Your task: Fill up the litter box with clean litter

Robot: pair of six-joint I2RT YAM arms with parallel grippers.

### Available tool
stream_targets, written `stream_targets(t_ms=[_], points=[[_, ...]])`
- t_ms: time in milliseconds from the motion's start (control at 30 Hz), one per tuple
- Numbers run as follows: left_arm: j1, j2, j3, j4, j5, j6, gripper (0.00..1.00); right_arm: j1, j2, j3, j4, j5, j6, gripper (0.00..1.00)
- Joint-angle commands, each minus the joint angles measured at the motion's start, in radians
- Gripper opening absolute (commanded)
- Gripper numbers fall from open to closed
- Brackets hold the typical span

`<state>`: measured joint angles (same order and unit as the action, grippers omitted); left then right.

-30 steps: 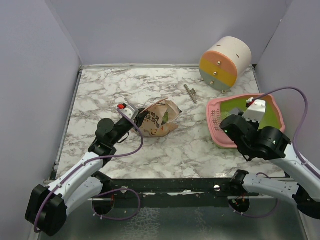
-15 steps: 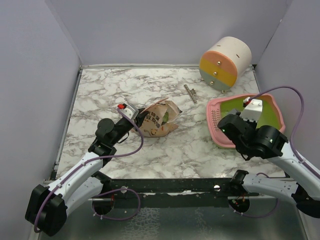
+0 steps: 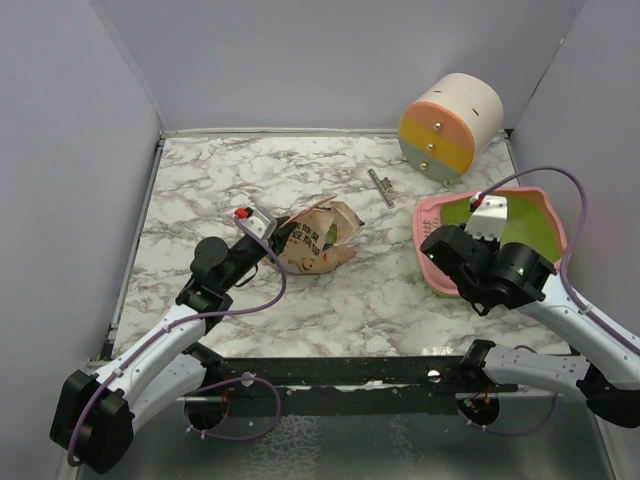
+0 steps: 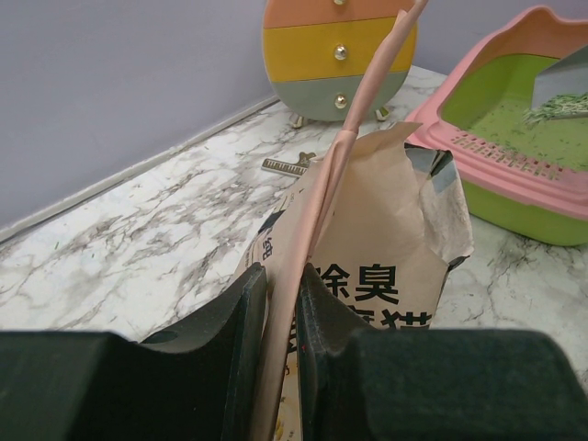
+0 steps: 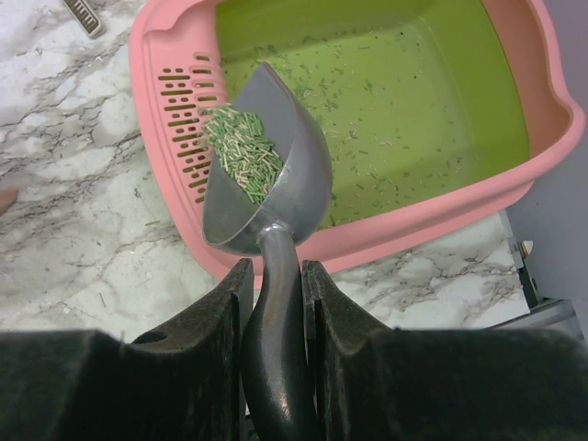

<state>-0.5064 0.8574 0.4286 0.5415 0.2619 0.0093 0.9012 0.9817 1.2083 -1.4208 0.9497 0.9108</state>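
Pink, green-lined litter box (image 5: 432,220) at right (sparse clean litter (image 5: 317,69) inside)

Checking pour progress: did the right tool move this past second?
Yes: top view shows the right tool with the scoop shifting left over the litter box, toward its slotted rim.

One camera overlooks the counter (image 3: 250,170) from above; both wrist cameras sit close (each catches the litter box (image 5: 413,225)).

Open marble table (image 3: 250,170) at far-left corner and along near edge. Passable gap between paper bag (image 3: 320,240) and litter box (image 3: 424,240). Drum (image 3: 448,125) blocks far-right corner, metal clip (image 3: 380,186) lies near it. Scoop (image 5: 266,170) in right gripper (image 5: 276,276) hangs over the box's perforated rim. Walls (image 3: 80,150) on three sides.
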Motion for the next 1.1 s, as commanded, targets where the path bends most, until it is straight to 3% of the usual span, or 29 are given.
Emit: stream_targets(t_ms=[0,1067], points=[[-0.011,-0.034,0.024,0.011,0.012,-0.012,0.22,-0.014,-0.013,0.022,0.011,0.027,0.000,0.01],[-0.028,-0.037,0.019,0.011,-0.006,-0.023,0.22,-0.094,0.240,0.036,0.013,0.027,-0.018,0.01]])
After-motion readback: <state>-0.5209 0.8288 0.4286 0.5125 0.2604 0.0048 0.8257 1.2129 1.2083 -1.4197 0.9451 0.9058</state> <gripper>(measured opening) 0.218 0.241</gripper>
